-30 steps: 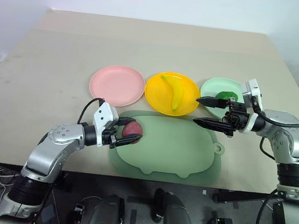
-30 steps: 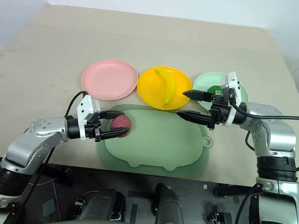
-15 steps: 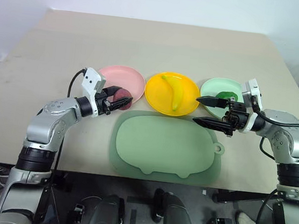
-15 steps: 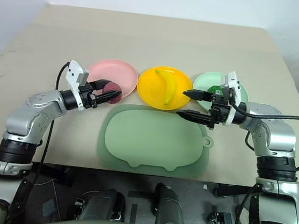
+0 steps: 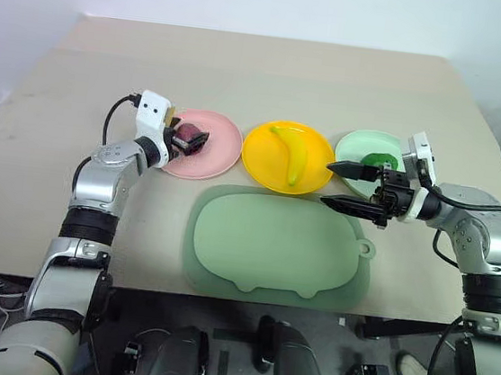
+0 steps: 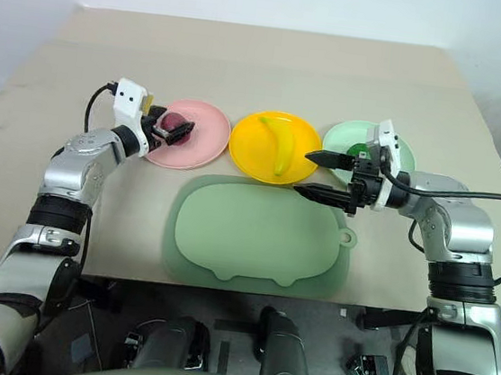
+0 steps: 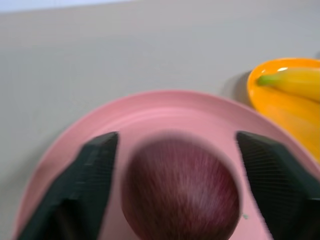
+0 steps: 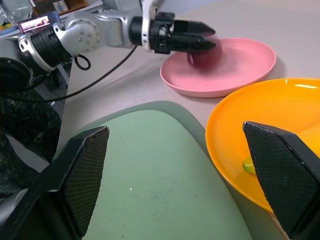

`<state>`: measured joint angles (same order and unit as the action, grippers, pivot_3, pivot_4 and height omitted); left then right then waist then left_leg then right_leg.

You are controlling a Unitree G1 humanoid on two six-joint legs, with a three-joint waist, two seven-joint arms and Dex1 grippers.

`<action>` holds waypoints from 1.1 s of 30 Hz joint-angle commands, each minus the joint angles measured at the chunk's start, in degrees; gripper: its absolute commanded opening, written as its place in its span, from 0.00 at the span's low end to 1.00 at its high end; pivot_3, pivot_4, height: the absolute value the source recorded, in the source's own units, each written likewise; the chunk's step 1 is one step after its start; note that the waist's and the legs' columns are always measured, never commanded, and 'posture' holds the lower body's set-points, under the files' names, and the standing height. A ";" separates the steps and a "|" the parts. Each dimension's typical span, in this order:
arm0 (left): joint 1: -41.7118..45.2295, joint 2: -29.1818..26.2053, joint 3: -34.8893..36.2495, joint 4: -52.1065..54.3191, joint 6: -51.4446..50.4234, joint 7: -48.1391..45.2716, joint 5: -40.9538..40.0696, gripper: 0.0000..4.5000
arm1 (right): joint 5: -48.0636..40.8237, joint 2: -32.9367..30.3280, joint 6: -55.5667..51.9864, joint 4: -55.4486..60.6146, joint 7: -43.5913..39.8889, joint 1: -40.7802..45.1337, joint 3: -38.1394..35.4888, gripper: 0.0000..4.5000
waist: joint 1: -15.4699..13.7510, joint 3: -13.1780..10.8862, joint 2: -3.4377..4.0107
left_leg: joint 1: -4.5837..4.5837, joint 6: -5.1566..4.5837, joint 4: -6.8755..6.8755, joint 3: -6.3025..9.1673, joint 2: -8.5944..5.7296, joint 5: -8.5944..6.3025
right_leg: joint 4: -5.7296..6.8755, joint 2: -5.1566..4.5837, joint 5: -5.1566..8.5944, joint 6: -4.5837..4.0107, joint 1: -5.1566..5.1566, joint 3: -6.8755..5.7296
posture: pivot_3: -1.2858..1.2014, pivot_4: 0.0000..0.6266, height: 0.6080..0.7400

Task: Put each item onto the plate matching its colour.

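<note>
On desk [image 5: 246, 69]: banana [image 5: 292, 153] and green fruit [image 5: 380, 160] plated, purple fruit [image 5: 187, 135] over pink plate [image 5: 223, 148] between spread left hand [image 5: 188, 138], right hand [image 5: 348, 185] wide, nearly finished.

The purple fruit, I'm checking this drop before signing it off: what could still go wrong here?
The reddish-purple fruit sits between the open fingers of the left gripper over the pink plate. It is rounded, so it may roll toward the rim, and a finger could nudge it off as the arm withdraws. The right gripper hangs open near the yellow plate and could bump it.
</note>
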<state>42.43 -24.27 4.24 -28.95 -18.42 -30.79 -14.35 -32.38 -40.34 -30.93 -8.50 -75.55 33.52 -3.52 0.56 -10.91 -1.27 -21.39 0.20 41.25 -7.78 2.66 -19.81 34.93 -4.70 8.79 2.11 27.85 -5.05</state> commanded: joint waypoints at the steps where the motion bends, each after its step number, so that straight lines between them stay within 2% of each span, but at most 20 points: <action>1: 1.37 -0.02 1.34 0.52 1.39 -1.48 -0.62 0.99 | -1.30 -0.20 -0.25 2.66 0.37 0.12 -1.29 1.00 | 0.01 0.00 0.00 | 0.00 0.00 0.00 0.00 0.00 0.00 | 0.00 0.00 0.00 0.00 0.00 0.00 | 0.52 0.24 0.72; 4: 0.13 -1.24 0.77 2.66 2.46 -5.02 -0.77 0.99 | -1.40 -0.12 -0.49 2.48 0.63 0.15 -1.40 1.00 | 0.00 0.00 0.00 | 0.00 0.00 0.01 -0.01 0.00 0.00 | 0.00 0.00 0.00 0.00 0.00 0.00 | 0.52 0.24 0.72; 7: -2.04 -3.35 1.43 9.75 0.15 -11.28 -4.31 0.99 | -1.50 -0.19 -0.55 2.34 0.73 0.11 -1.48 1.00 | 0.05 0.00 0.00 | -0.01 0.00 0.00 -0.01 0.00 0.00 | 0.00 -0.01 0.00 0.00 0.01 0.00 | 0.52 0.24 0.72; 11: -2.43 -7.99 5.51 13.67 -1.22 -13.93 -7.38 0.99 | -1.59 0.00 -0.50 1.70 0.71 0.46 -1.47 1.00 | 0.07 0.00 0.00 | -0.01 0.01 0.00 -0.01 0.03 0.01 | 0.02 -0.01 0.00 0.00 0.03 0.00 | 0.52 0.24 0.72; 14: -1.71 -9.08 8.33 14.78 -1.40 -13.53 -9.67 0.99 | -1.19 0.27 -0.04 1.24 0.72 0.67 -1.10 1.00 | 0.13 0.00 0.00 | 0.01 0.02 -0.01 -0.01 0.04 0.01 | 0.02 0.00 0.00 -0.01 0.03 0.00 | 0.52 0.24 0.72; 16: -3.23 -10.34 9.57 18.48 -6.55 -19.49 -15.96 0.99 | -0.94 0.79 0.49 0.65 0.78 1.25 -0.84 1.00 | -0.05 0.00 0.00 | 0.00 0.01 0.00 -0.01 0.03 0.01 | 0.02 -0.02 0.00 0.00 0.01 0.00 | 0.52 0.24 0.72; 18: -7.55 -12.49 7.29 25.76 -12.09 -27.11 -21.05 0.99 | -0.55 1.25 1.01 0.04 0.69 1.77 -0.56 1.00 | -0.02 0.00 0.00 | -0.02 0.01 0.03 0.00 0.03 0.00 | 0.02 -0.03 0.00 0.00 0.00 -0.01 | 0.52 0.24 0.72; 23: -15.29 -14.00 1.44 34.65 -10.48 -33.77 -20.21 0.99 | -0.28 1.66 1.60 -0.17 0.55 1.94 -0.32 1.00 | 0.00 0.00 0.01 | -0.01 0.03 0.03 0.00 0.02 0.02 | 0.04 -0.04 0.01 0.00 0.00 -0.01 | 0.52 0.24 0.72; 26: -18.33 -14.53 -0.60 36.87 -6.91 -36.56 -18.28 0.99 | -0.06 1.81 2.05 0.01 0.75 1.66 -0.29 1.00 | 0.09 0.00 0.01 | 0.00 0.04 0.02 0.00 0.02 0.02 | 0.04 0.00 0.02 -0.01 0.01 0.00 | 0.52 0.24 0.72; 30: -21.16 -16.61 -0.50 38.96 -6.21 -43.44 -21.10 0.99 | -1.40 1.68 1.28 1.67 0.31 0.31 -0.77 1.00 | 0.09 0.00 0.01 | -0.01 0.04 0.02 0.00 0.03 0.02 | 0.04 0.00 0.03 -0.03 0.02 0.00 | 0.52 0.24 0.72; 33: -20.49 -18.24 -0.27 35.09 -5.33 -46.93 -20.77 0.99 | -2.50 1.18 0.87 2.80 -1.05 -1.86 -1.10 1.00 | -0.09 0.00 0.01 | 0.00 0.03 0.02 0.02 0.03 0.02 | 0.03 -0.01 0.04 -0.04 0.02 0.00 | 0.52 0.24 0.72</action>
<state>21.06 -41.37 3.04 6.98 -24.92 -75.67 -34.42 -32.98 -38.68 -29.78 -8.15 -75.50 32.24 -3.17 0.47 -10.92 -1.26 -21.39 0.23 41.28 -7.75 2.69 -19.80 34.95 -4.71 8.83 2.07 27.85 -5.06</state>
